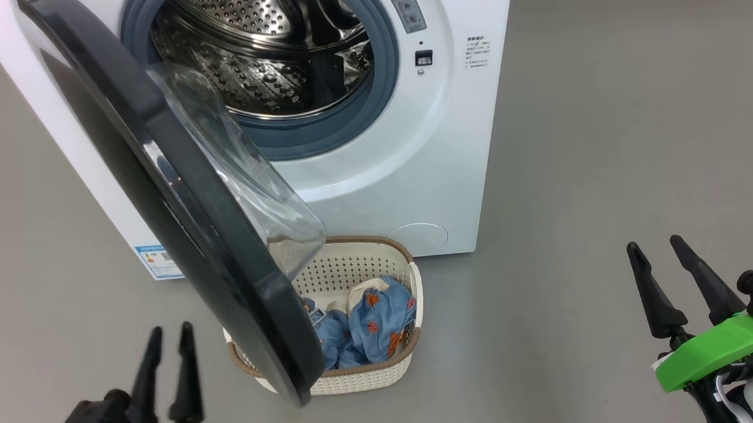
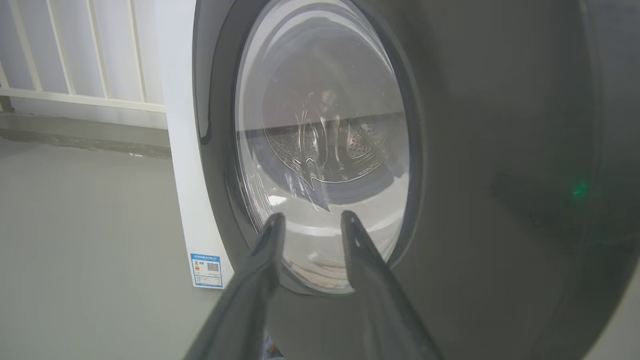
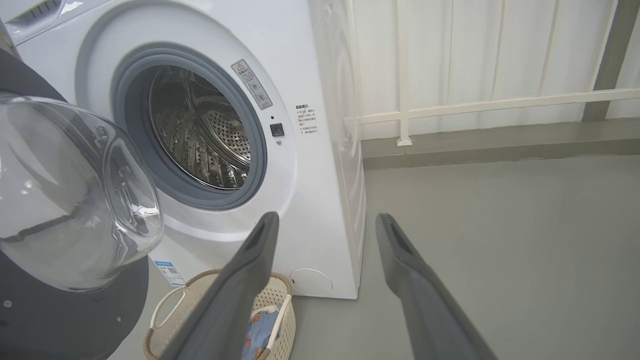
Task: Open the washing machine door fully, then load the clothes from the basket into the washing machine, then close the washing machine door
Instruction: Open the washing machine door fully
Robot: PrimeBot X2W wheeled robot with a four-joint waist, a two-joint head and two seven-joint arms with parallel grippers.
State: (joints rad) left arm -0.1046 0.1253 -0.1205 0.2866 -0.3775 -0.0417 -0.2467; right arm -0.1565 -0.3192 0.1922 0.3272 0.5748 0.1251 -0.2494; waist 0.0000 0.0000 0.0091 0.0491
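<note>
The white washing machine [image 1: 413, 170] stands with its steel drum [image 1: 262, 55] exposed. Its black washing machine door [image 1: 223, 273] hangs partly swung out, edge-on to me, its clear glass bowl [image 1: 236, 168] facing the opening. Below it on the floor sits the cream basket [image 1: 347, 272], partly hidden by the door's lower edge, holding blue bear-print clothes [image 1: 376, 319]. My left gripper [image 1: 170, 330] is open and empty, left of the door, facing the door's outer face [image 2: 325, 125]. My right gripper [image 1: 655, 244] is open and empty, far to the right.
Grey floor [image 1: 606, 125] surrounds the machine, with wide room on the right. A white railing [image 3: 475, 107] and a low kerb run behind. A blue label [image 2: 206, 270] marks the machine's lower left corner. In the right wrist view, the basket [image 3: 277, 310] stands at the lower left, beyond the left finger.
</note>
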